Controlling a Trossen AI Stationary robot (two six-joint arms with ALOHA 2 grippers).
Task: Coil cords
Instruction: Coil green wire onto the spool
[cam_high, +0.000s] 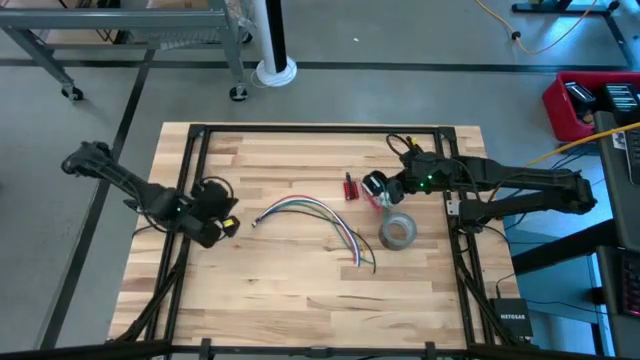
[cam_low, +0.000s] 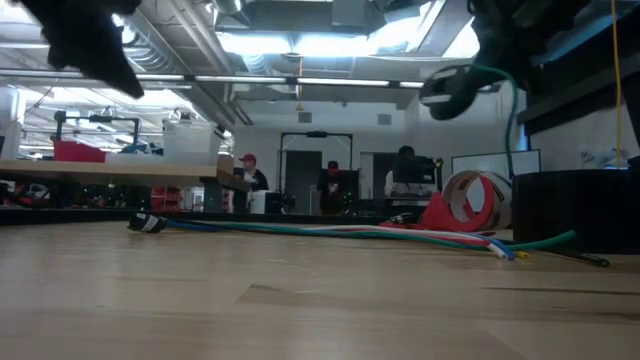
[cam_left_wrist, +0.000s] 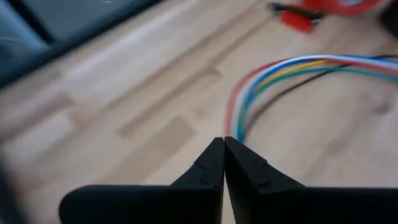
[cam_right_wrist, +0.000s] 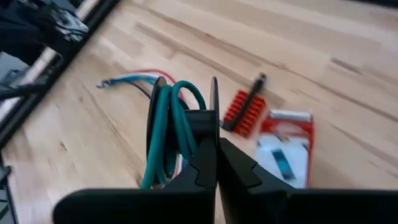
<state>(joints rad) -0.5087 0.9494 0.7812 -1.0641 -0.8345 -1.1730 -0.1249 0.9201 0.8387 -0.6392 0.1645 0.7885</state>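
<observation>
The multicoloured cord bundle (cam_high: 318, 218) lies in a curve on the wooden table, and also shows in the low view (cam_low: 330, 230). My left gripper (cam_left_wrist: 224, 148) is shut and empty, just short of the bundle's left end (cam_left_wrist: 239, 121); it sits at the table's left (cam_high: 226, 226). My right gripper (cam_right_wrist: 216, 152) is at the far right (cam_high: 373, 186). It is shut on the rim of a black spool with dark green wire (cam_right_wrist: 169, 118) wound on it in loops, held above the table (cam_low: 450, 90). My right gripper pinches the thin edge of the spool's side disc between its two shut fingers. The loops stand out past the fingertips to one side. The coil is lifted clear of the table (cam_low: 455, 88).
A grey tape roll (cam_high: 397, 232) lies on the table near my right gripper. Small red and red-and-white pieces (cam_right_wrist: 239, 112) (cam_right_wrist: 286, 146) lie under my right gripper. A black frame (cam_high: 200, 135) runs along the table's edges. People stand in the room behind (cam_low: 248, 175).
</observation>
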